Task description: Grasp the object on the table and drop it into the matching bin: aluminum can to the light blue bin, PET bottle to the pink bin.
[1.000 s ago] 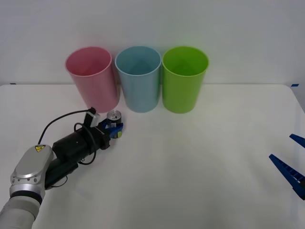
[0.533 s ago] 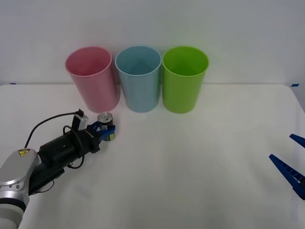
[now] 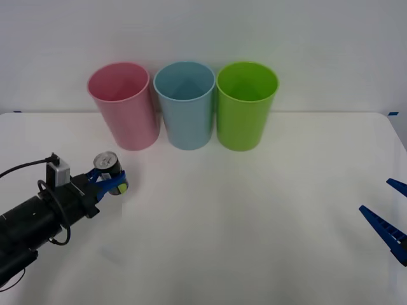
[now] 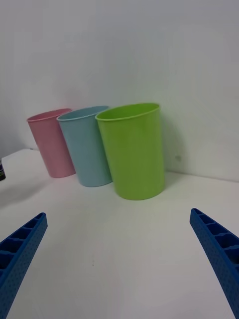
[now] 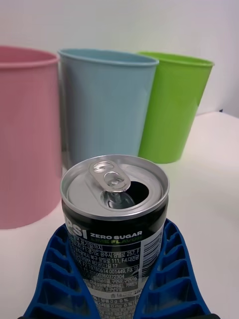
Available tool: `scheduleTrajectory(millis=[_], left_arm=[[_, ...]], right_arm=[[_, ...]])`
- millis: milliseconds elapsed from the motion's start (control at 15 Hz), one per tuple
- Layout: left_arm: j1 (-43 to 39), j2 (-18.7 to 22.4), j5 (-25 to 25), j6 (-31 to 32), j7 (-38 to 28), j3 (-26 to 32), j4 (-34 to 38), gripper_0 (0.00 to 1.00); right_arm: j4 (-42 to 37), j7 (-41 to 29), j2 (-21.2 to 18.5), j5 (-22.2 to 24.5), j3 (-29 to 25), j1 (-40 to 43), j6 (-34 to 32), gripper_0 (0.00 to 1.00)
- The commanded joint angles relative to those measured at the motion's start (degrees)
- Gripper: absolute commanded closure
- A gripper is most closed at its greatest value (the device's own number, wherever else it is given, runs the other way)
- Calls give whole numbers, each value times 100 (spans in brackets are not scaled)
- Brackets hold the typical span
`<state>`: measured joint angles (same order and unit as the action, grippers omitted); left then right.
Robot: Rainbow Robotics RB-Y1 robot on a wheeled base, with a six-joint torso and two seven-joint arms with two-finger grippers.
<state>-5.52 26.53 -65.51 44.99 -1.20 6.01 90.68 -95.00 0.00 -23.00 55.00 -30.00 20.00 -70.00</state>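
Since the earlier frames, the left gripper (image 3: 112, 181) has drawn back toward the robot and out to its left, carrying the small dark aluminum drink can with the silver top (image 3: 109, 171) away from its spot just in front of the tall pink plastic bin (image 3: 124, 105). Its blue ribbed jaws are clenched on the can's lower body, and the left wrist view shows the can (image 5: 115, 219) upright between them with its opened tab facing up. In the front view the can appears raised well off the wide white bench (image 3: 254, 216), though how far clear it is I cannot tell.

That means the grasp seems secure and the pickup step looks done; what remains is the carry and the drop. The can now sits well apart from all three bins, nearer the pink one than its proper target, the tall light blue plastic bin (image 3: 186, 105) standing between the pink bin and the lime green plastic bin (image 3: 246, 105). Judging from this, the arm needs to rise above rim height and swing forward and rightward, clearing the pink rim on the way.

The right gripper (image 4: 119, 259) waits at the bench's right edge, its jaws spread wide and holding nothing.
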Motion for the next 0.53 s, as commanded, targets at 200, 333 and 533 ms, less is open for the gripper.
scheduleTrajectory(millis=[200,333,533], left_arm=[[-783,151,926,-87,-126,401,1092,100],[-810,151,1207,-174,-170,533,1391,100],[-740,160,1409,-508,-301,612,1892,100]], right_arm=[[0,0,0,0,0,0,0,0],[0,0,0,0,0,0,0,0],[0,0,0,0,0,0,0,0]])
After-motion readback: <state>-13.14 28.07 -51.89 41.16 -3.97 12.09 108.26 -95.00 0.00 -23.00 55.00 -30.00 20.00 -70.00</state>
